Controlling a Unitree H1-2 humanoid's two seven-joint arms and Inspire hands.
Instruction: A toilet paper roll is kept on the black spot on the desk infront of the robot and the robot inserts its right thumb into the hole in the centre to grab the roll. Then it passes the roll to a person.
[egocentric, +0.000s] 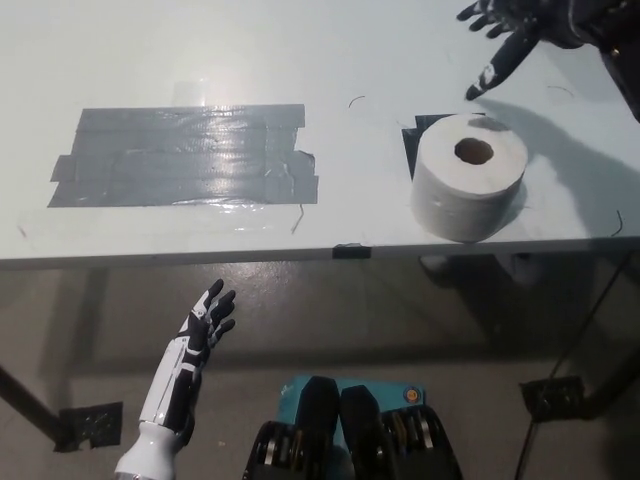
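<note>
The toilet paper roll (468, 188) stands upright on the white counter (300, 60), near its front edge, toward the robot's right side. Its central hole (474, 151) faces up and is unobstructed. The roll sits on a black spot (410, 141), of which only a dark corner shows at the roll's rear left; the rest is covered by the roll.

The right hand (510, 30) is in the air above the counter, behind the roll and slightly to its right, at the top right of the head view. Its fingers (487, 76) are spread and released, holding nothing. One finger points down toward the roll's rear rim, its tip close to the roll but apart from it. No contact between hand and roll is visible. The arm's shadow falls across the counter to the right of the roll.

The left hand (200, 335) is held above counter level at the lower left, in front of the counter's edge, with fingers extended, apart and empty.

A large patch of grey tape (185, 155), laid in overlapping strips, covers the counter's left portion, well apart from the roll. A small dark marker (349, 250) sits on the counter's front edge between the tape and the roll.
</note>
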